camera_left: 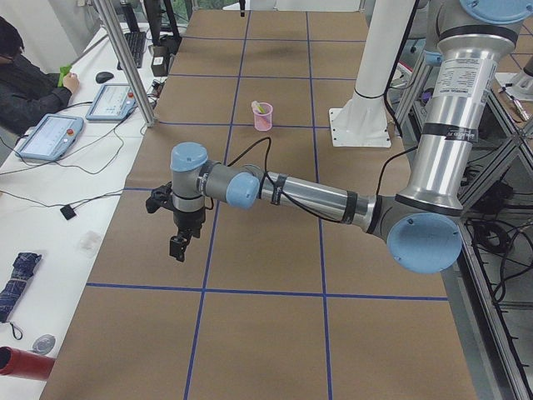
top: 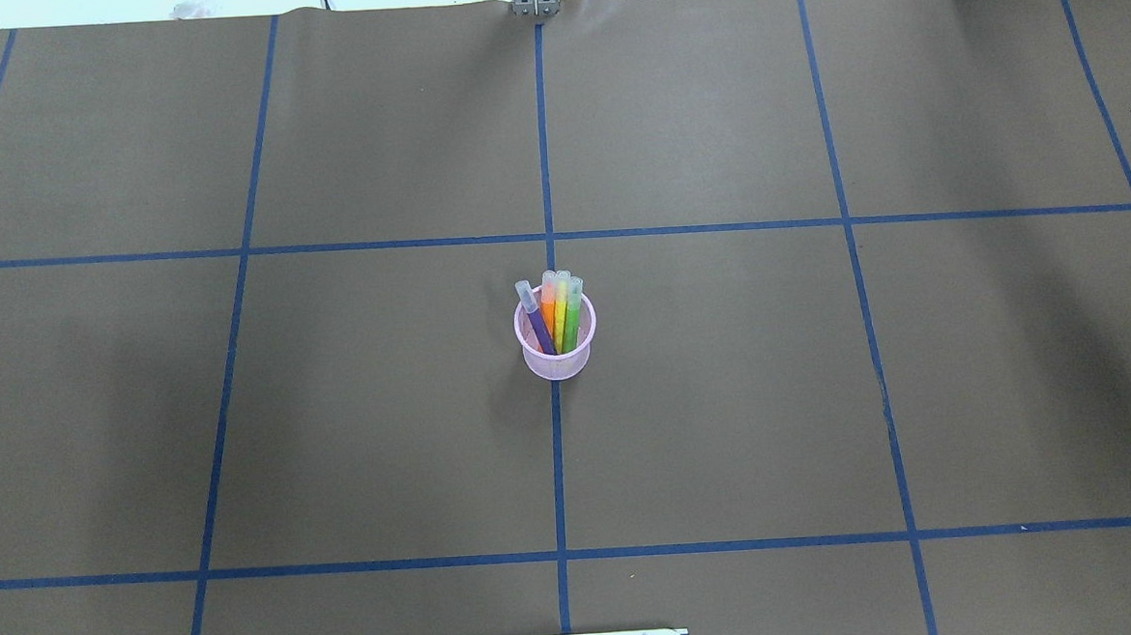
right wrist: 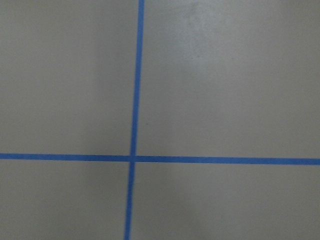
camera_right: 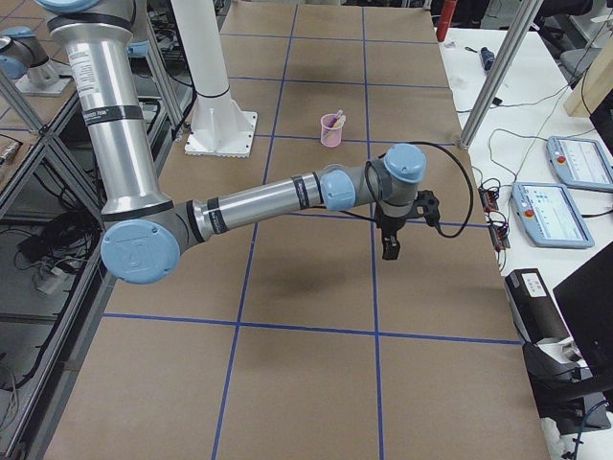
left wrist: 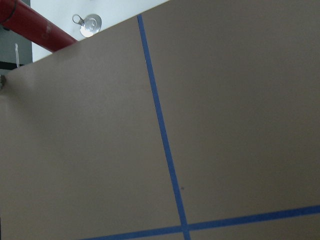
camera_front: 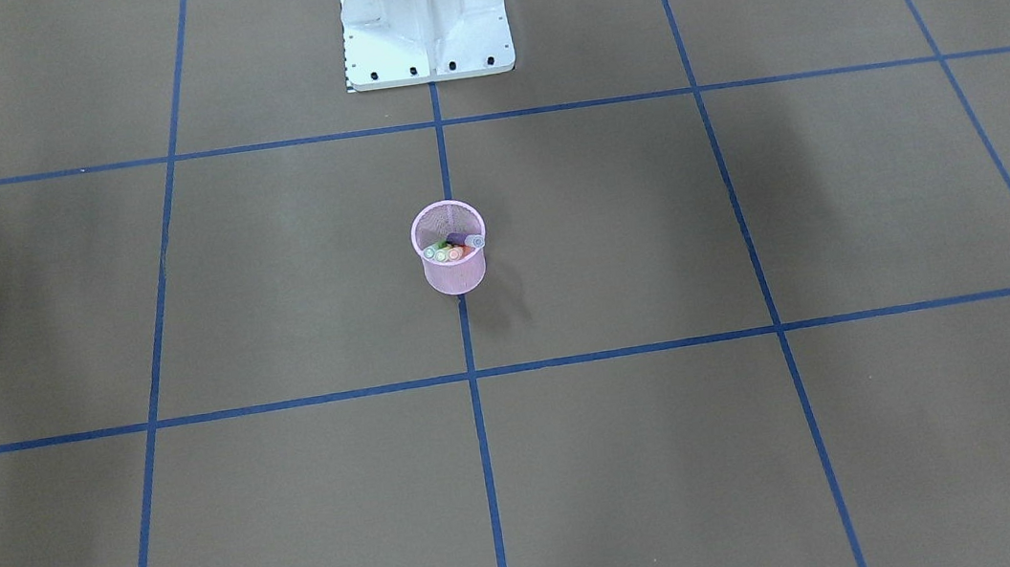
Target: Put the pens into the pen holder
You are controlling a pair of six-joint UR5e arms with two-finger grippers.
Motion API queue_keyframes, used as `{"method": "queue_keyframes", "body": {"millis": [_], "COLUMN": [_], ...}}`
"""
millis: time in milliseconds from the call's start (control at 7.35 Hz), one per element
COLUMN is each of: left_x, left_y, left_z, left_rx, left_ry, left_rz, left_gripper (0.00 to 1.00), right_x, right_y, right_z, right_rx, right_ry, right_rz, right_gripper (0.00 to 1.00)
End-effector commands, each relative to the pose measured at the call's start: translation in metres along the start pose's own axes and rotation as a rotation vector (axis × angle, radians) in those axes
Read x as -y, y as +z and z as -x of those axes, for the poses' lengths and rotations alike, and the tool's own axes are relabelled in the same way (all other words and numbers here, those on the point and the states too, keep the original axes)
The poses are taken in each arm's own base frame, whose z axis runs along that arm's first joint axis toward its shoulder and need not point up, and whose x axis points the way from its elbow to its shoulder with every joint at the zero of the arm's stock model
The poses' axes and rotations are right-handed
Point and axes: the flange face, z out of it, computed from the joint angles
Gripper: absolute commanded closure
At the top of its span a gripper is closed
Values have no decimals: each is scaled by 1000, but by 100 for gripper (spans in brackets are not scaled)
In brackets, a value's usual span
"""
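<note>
Left gripper (camera_left: 177,247) hung fingers-down over the table (top: 725,396), well apart from the holder (top: 556,359) on its left; the side view did not let one tell how far the fingers were spread, though no pen showed between them; right gripper (camera_right: 389,251) hung likewise well apart on the holder's other side, its opening equally impossible to tell. Between them the holder stood upright with all four pens (top: 561,310) inside, leaning together on the rim away from the robot, caps clear of it; the task looked finished. The likely risk was a passing arm: the holder appeared light and the pens' weight sat on one side, so a brush against the caps could have tipped it and spilled them.
</note>
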Motion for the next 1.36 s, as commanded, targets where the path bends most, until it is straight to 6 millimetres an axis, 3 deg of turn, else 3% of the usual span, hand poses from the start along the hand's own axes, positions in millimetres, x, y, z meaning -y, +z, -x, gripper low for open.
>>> {"method": "queue_keyframes", "body": {"millis": [0, 136, 272, 408, 680, 1224], "left_x": [-44, -65, -73, -77, -79, -93], "left_y": [-2, 10, 13, 14, 8, 6], "left_z": [43, 48, 48, 54, 57, 66], "left_rx": [-50, -73, -130, -138, -206, -207], "left_ry": [-12, -28, -50, -68, -93, -144], "left_rz": [28, 47, 50, 55, 31, 25], "left_gripper": [0, 0, 0, 0, 0, 0], "right_x": [-9, -25, -35, -48, -67, -96], "right_y": [4, 18, 23, 22, 16, 6], "right_z": [-45, -61, -79, -102, -129, -146], "right_rx": [-56, -67, -67, -70, -65, 54], "right_ry": [20, 48, 71, 113, 166, 197], "right_rz": [11, 42, 46, 44, 37, -7], "right_gripper": [0, 0, 0, 0, 0, 0]}}
